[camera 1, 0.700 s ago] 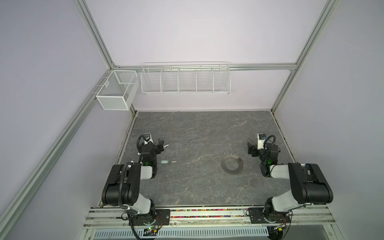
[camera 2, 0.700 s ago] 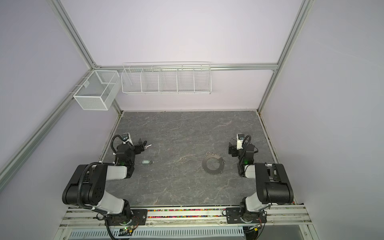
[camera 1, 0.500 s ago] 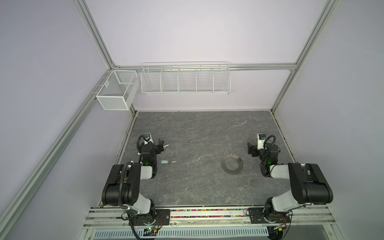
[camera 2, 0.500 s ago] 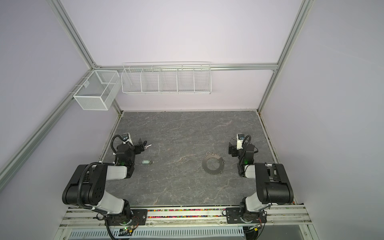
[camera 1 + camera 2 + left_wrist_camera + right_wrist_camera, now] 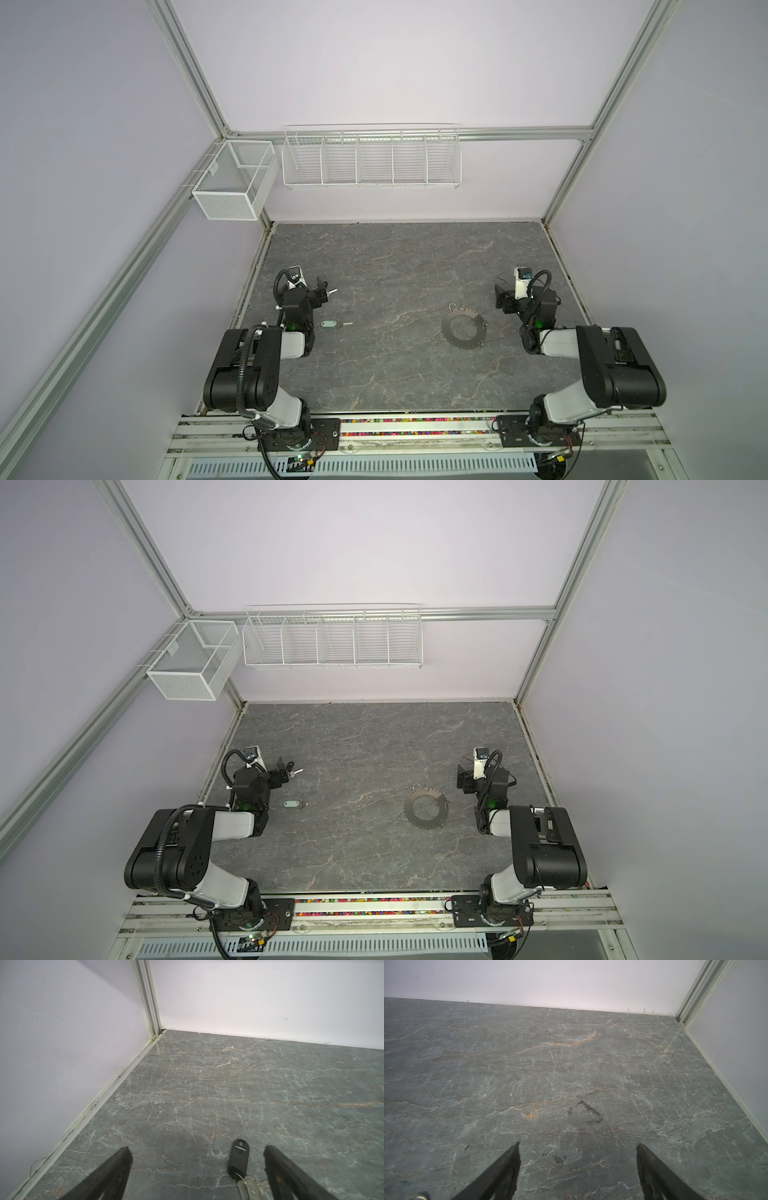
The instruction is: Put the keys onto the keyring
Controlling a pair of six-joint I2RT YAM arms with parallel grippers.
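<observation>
The black-headed key lies flat on the stone table between the fingers of my open left gripper, close to one finger, with its silver blade pointing back toward the wrist. In both top views this key shows at the tips of the left gripper. The mint-headed key lies alone, nearer the front. The grey disc keyring lies flat right of centre. My right gripper is open over bare table, behind and right of the keyring.
The left side wall and its aluminium rail run close beside the left gripper. The right wall stands near the right gripper. Two white wire baskets hang on the walls above the table.
</observation>
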